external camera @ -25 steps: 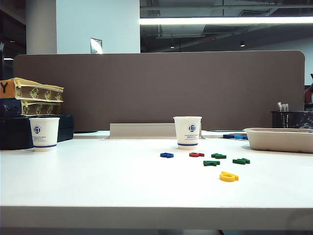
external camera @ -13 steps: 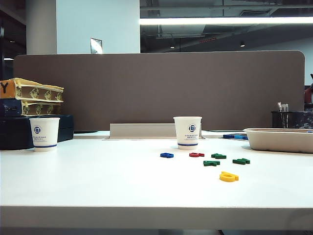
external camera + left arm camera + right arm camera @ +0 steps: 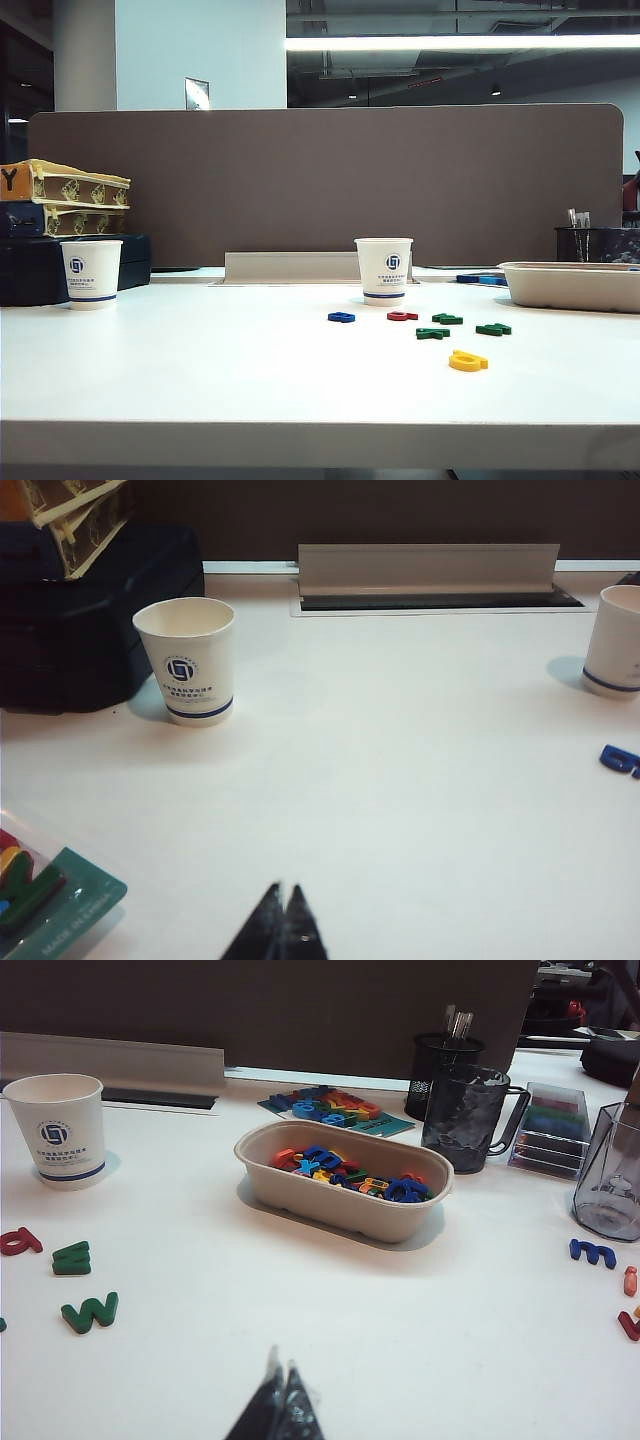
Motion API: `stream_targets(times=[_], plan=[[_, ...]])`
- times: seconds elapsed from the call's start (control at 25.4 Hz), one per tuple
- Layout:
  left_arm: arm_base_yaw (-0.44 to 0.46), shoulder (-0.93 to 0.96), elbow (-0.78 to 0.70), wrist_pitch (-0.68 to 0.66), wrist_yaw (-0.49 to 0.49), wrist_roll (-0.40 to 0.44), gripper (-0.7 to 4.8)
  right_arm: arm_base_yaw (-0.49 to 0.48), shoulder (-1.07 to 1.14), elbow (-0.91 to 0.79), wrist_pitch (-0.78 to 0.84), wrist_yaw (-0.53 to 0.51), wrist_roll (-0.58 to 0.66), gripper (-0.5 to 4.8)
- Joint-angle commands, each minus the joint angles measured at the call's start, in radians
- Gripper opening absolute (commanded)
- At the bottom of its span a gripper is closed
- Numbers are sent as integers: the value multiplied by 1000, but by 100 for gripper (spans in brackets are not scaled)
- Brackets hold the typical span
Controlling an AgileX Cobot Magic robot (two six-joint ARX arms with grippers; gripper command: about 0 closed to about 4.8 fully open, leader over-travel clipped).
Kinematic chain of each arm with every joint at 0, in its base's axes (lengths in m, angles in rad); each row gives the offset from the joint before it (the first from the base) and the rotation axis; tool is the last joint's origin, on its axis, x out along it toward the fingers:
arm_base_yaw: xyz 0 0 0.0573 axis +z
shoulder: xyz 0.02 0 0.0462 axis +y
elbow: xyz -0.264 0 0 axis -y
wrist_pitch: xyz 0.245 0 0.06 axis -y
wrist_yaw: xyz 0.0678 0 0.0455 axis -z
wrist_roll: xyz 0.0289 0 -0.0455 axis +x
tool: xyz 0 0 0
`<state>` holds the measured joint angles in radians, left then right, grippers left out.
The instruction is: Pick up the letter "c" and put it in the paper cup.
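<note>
The letter "a" [image 3: 402, 316], small, red and ring-like, lies flat on the white table just in front of a white paper cup [image 3: 383, 270] with a blue logo. In the right wrist view the letter [image 3: 15, 1241] sits at the frame's edge near that cup [image 3: 60, 1125]. A twin cup [image 3: 90, 273] stands far left and shows empty in the left wrist view [image 3: 187, 658]. My left gripper [image 3: 284, 892] is shut and holds nothing, over bare table, well short of the twin cup. My right gripper [image 3: 280, 1365] is shut and empty too, short of the tray. Neither gripper shows in the exterior view.
Blue [image 3: 341, 317], green [image 3: 447, 319] and yellow [image 3: 468, 361] letters lie around the "a". A beige tray [image 3: 300, 1200] full of letters, a mesh pen holder [image 3: 440, 1070] and a dark jug [image 3: 465, 1120] stand at the right. A black case [image 3: 70, 620] and a letter packet [image 3: 60, 905] are at the left.
</note>
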<state>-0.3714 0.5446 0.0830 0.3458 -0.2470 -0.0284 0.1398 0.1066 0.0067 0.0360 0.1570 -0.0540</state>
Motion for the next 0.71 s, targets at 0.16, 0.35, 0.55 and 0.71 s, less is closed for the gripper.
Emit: stream_targets(times=[0.16,0.35,0.55,0.71], plan=[[0,-2,-29,58,-28,-11,-6,0,0,3,13,2,-2,-6],[0,-2,-69,82,-70,-21,-6,0,0,3,13,2,-2,-6],[0,-3,-76,72,-71,-32,-6,0,0,3,13,2,-2,-6],[0,-35,-76,67,-71,-32,-6,0,0,3,13,2,-2,-6]])
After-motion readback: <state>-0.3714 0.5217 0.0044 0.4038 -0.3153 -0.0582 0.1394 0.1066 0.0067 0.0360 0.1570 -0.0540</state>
